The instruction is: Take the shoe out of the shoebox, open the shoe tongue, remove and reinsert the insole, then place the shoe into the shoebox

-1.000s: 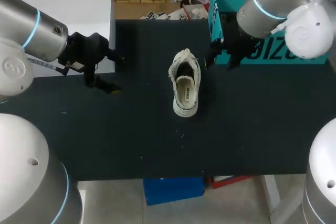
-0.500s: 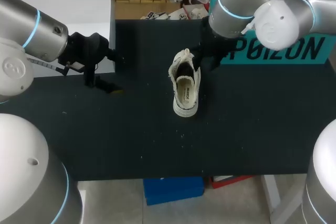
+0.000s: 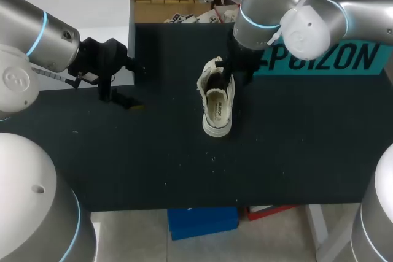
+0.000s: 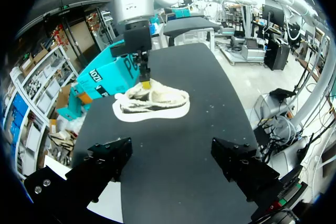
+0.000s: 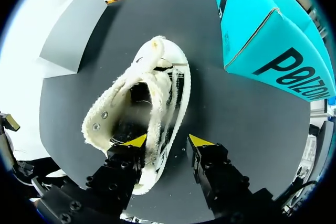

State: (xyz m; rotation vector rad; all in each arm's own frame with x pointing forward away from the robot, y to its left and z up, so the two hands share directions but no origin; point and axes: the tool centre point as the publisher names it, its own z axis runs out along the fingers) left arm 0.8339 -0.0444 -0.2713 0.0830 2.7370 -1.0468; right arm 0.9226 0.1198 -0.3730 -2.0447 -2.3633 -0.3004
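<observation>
Right gripper [image 5: 168, 141], jaws spread, straddles one side wall of the white sneaker [image 5: 152, 93]: one finger inside the opening, one outside. Left gripper [image 4: 170, 150], jaws spread wide, holds nothing; sneaker well ahead.

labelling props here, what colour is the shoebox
The shoebox is teal with dark lettering, clearest in the right wrist view.

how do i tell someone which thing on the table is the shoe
Look at the black table. Near its middle, just left of the teal shoebox, lies the shoe. It is the only pale, cream thing on the dark top, with a fuzzy rim round a dark opening, and the right pincer straddles its side wall.
</observation>
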